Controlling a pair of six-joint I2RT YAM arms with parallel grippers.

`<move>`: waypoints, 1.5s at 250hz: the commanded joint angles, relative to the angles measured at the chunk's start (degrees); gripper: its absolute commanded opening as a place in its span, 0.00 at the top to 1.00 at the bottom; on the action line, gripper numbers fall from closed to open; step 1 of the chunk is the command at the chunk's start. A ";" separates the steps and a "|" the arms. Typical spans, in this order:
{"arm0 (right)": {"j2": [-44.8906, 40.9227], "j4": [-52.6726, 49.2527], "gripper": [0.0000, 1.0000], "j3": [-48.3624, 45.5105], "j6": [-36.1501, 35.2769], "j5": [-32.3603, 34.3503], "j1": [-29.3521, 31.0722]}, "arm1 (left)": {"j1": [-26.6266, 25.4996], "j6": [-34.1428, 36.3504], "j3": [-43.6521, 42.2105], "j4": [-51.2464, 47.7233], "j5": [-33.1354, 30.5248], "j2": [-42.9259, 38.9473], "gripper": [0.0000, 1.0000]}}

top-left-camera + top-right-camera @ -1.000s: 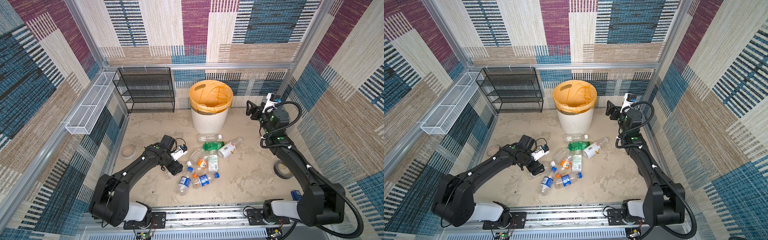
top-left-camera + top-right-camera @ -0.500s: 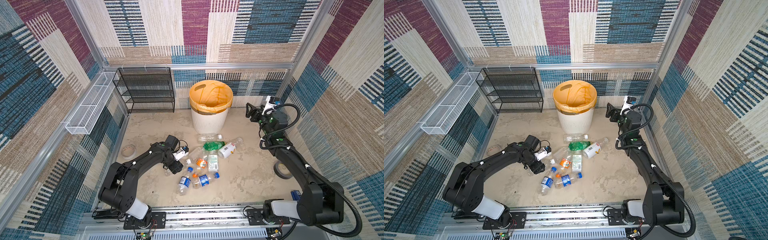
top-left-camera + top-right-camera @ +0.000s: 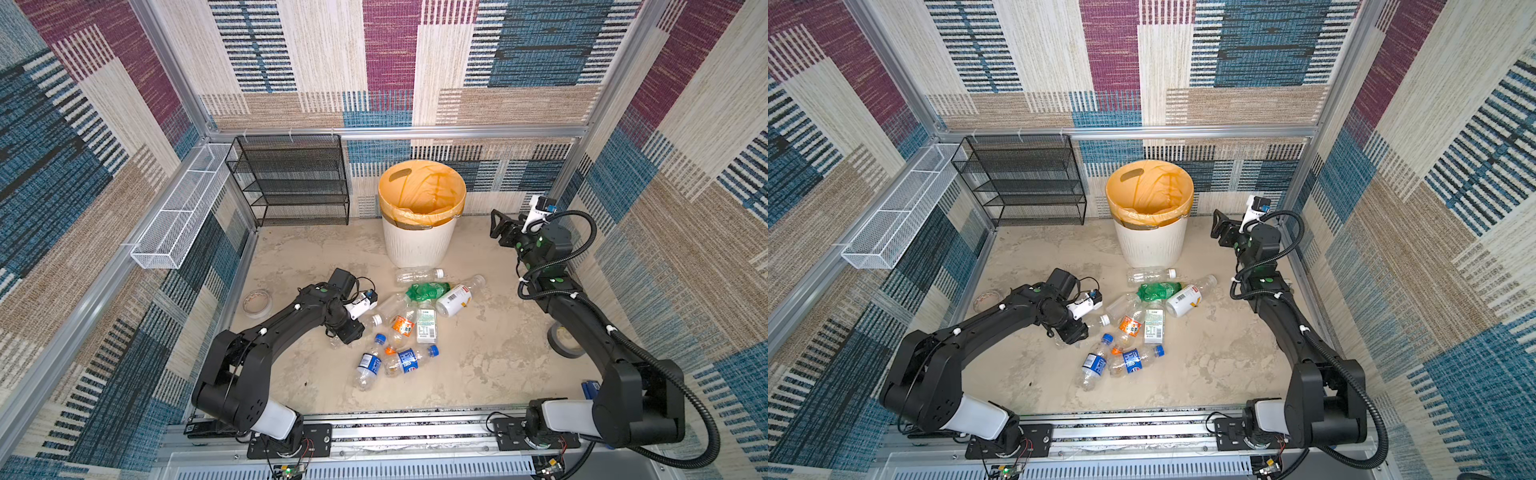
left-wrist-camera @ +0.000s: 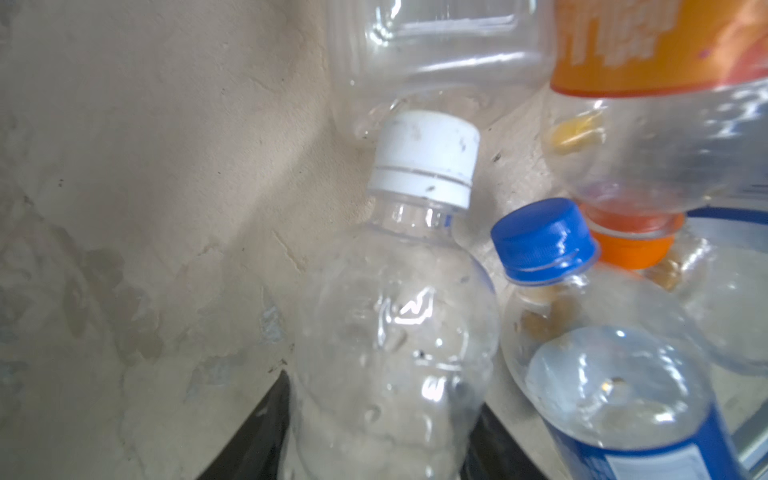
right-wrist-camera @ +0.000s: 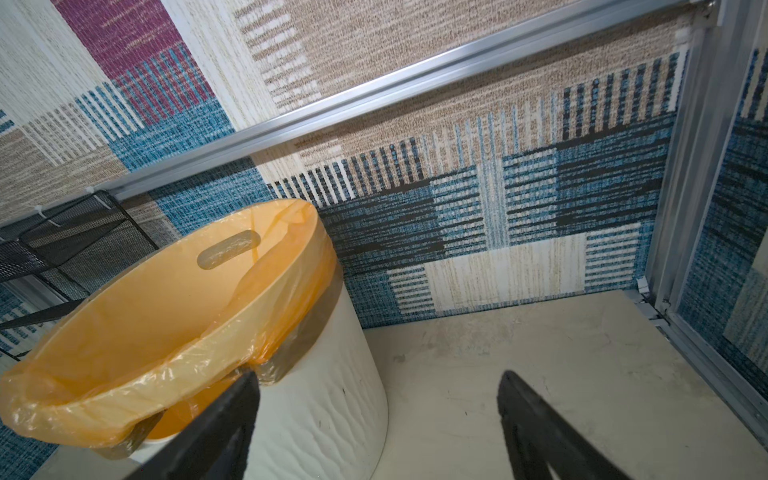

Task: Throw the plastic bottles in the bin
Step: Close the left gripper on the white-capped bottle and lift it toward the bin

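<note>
Several plastic bottles lie in a heap on the floor in both top views, among them a blue-labelled one (image 3: 370, 365), an orange-labelled one (image 3: 402, 325) and a green one (image 3: 428, 289). My left gripper (image 3: 347, 334) (image 4: 382, 395) is low at the heap's left edge. Its black jaws press both sides of a clear bottle (image 4: 395, 311) with a white cap (image 4: 424, 158). The bin (image 3: 419, 245) (image 5: 324, 395), white with an orange liner, stands behind the heap. My right gripper (image 3: 496, 224) (image 5: 378, 376) hangs open and empty beside the bin's right side.
A black mesh rack (image 3: 291, 183) stands at the back left and a white wire basket (image 3: 183, 208) hangs on the left wall. A pale tape roll (image 3: 257, 303) lies near the left wall. A grey tape roll (image 3: 565, 340) lies by the right arm.
The left gripper's jaws have drawn in round the clear white-capped bottle, and the left arm has folded in. The right arm has scarcely moved.
</note>
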 commanded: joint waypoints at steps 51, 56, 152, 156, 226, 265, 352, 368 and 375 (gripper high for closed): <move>2.76 0.05 0.11 0.18 2.44 -3.15 -0.02 | 0.02 -0.55 -2.14 0.26 0.74 -10.12 0.45; 2.99 -0.05 0.11 0.18 2.62 -3.41 -0.02 | 0.06 -0.59 -2.14 0.30 0.66 -10.76 0.45; 4.92 -1.98 0.12 1.99 3.89 -6.05 -0.02 | 1.48 -10.88 -4.65 22.56 3.15 -24.80 0.50; 4.92 -2.17 0.12 2.16 3.87 -6.24 -0.02 | 1.46 -11.50 -4.87 24.47 3.11 -25.27 0.49; 4.30 -3.65 0.13 1.41 4.23 -7.08 -0.02 | 1.49 -21.18 -6.61 60.74 9.20 -25.96 0.49; 3.16 -4.30 0.13 0.45 4.26 -6.68 -0.02 | 1.45 -25.91 -5.93 76.78 13.66 -23.21 0.48; 0.72 -5.14 0.14 -1.45 4.38 -5.47 -0.02 | 1.44 -24.83 -5.58 99.16 16.64 -25.48 0.42; 0.62 -5.18 0.14 -1.51 4.66 -5.71 0.02 | 1.49 -25.02 -4.27 102.29 17.29 -24.84 0.42; 0.57 -5.10 0.14 -1.59 4.75 -5.82 0.07 | 1.50 -25.21 -3.15 103.14 17.85 -24.24 0.42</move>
